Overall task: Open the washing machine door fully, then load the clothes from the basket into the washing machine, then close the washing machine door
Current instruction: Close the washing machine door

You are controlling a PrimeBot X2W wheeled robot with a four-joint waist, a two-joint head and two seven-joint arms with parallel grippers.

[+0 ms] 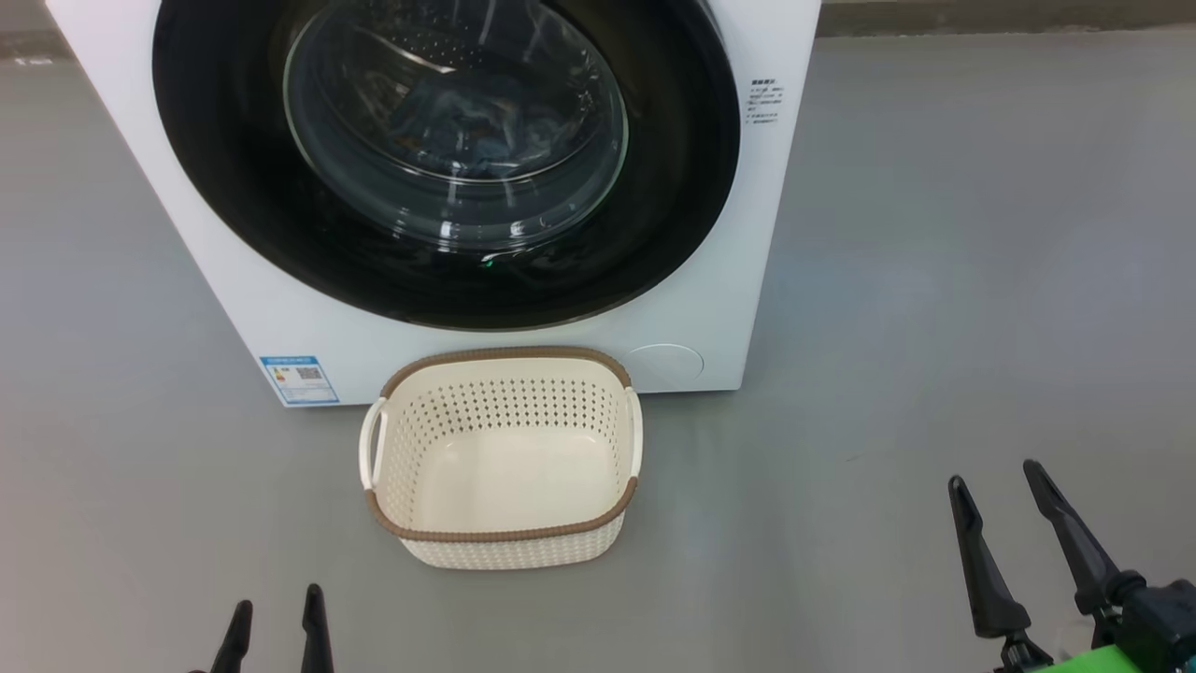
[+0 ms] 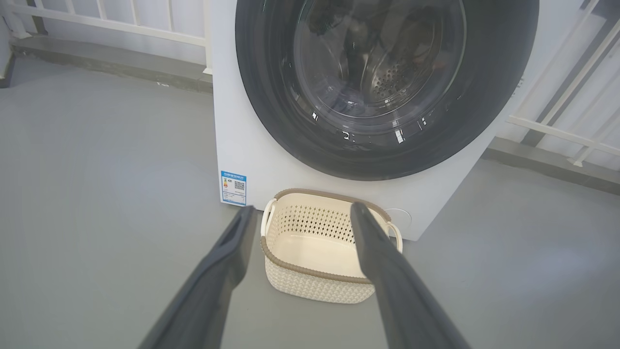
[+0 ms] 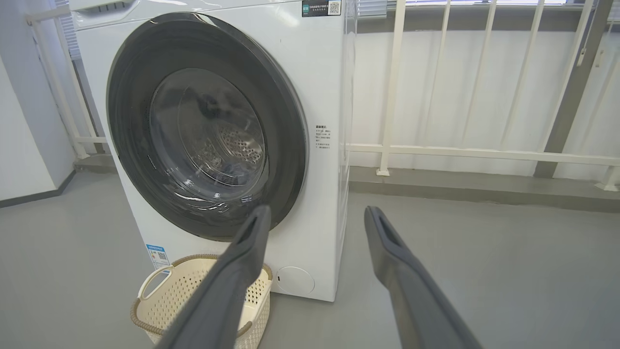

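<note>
On the white front of the washing machine (image 1: 327, 336) we find a blue label sticker (image 1: 299, 379) at 7 o'clock from the washing machine door (image 1: 224, 187). It carries a QR code and coloured bars, but its print is too small for us to read. At 3 o'clock from the door sits a block of small dark print (image 1: 764, 103), equally unreadable. In the right wrist view a dark label with a QR code (image 3: 320, 7) lies on the machine's top, at the frame's upper edge.

The door lies shut against the front, its top cropped in the head view. Through the glass we make out dark bluish clothes (image 1: 467, 131) in the drum, blurred by reflections. The basket (image 1: 509, 551) stands on the grey floor (image 1: 934, 280) at 6 o'clock from the door, just before the machine, its bare cream bottom showing.

The left gripper (image 1: 278, 598) at 7 o'clock and the right gripper (image 1: 992, 473) at 4 o'clock both have their fingers spread, gripping nothing, well apart from the basket.
</note>
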